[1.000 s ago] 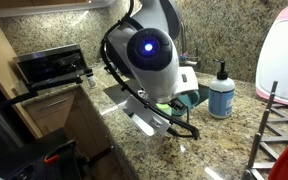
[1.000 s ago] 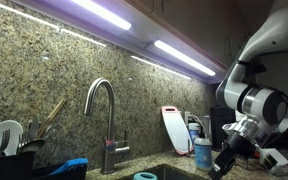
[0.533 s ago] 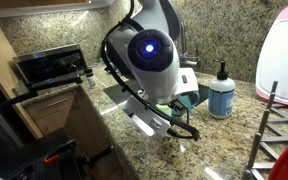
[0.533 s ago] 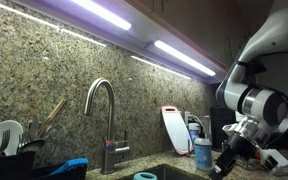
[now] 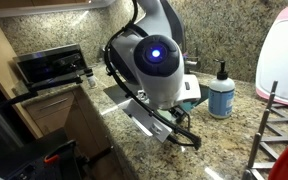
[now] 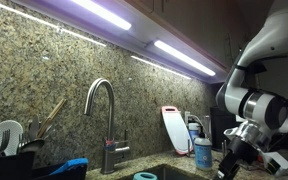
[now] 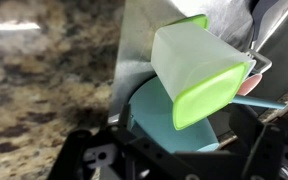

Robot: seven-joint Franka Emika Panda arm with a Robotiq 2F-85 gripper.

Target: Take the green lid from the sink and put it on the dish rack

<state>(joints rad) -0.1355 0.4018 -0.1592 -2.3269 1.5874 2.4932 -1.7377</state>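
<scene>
End effector (image 7: pixel 170 155) hovers spread wide, green lid (image 7: pixel 198 70) just ahead.

We are in a home kitchen: a curved chrome faucet (image 6: pixel 102 115) at centre frame over a metal sink (image 7: pixel 134 40), speckled granite on wall (image 6: pixel 44 70) and desk (image 5: pixel 144 155), a soap bottle (image 5: pixel 221 92) (blue, pump-topped), cutlery (image 6: pixel 4 135) at lower left.

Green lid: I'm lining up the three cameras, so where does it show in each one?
Wrist view: the lid is upper right, tilted, over a teal container.
Exterior view: not visible; the arm blocks that spot.
Exterior view: not visible; only the sink edge and the teal container's top show at the bottom.
Shared landmark: the soap bottle, in both exterior views only.
</scene>
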